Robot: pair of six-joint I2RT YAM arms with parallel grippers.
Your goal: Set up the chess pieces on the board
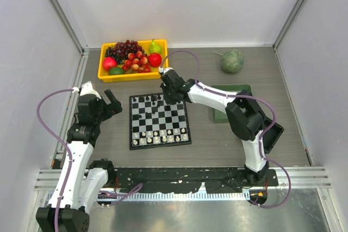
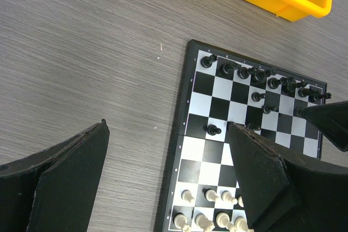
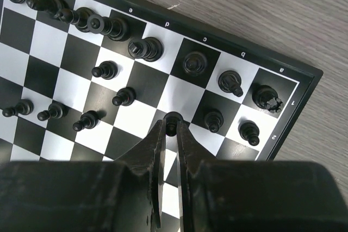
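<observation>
The board (image 1: 163, 119) lies in the middle of the table. Cream-white chess pieces (image 1: 160, 135) fill its two near rows and black chess pieces (image 1: 145, 100) stand along the far rows. My right gripper (image 1: 166, 94) hangs over the board's far right part, shut on a black pawn (image 3: 173, 118) beside two other pawns. The wrist view shows the back-row pieces (image 3: 144, 49) behind it. My left gripper (image 1: 112, 104) stands open over bare table just left of the board (image 2: 204, 82), nothing between its fingers (image 2: 73, 172). Three black pawns stand in a row mid-board.
A yellow bin (image 1: 106, 74) of fruit sits just behind the board. A dark green tray (image 1: 237, 88) lies right of the board under the right arm, with a round green fruit (image 1: 232, 61) behind it. Grey walls close in both sides.
</observation>
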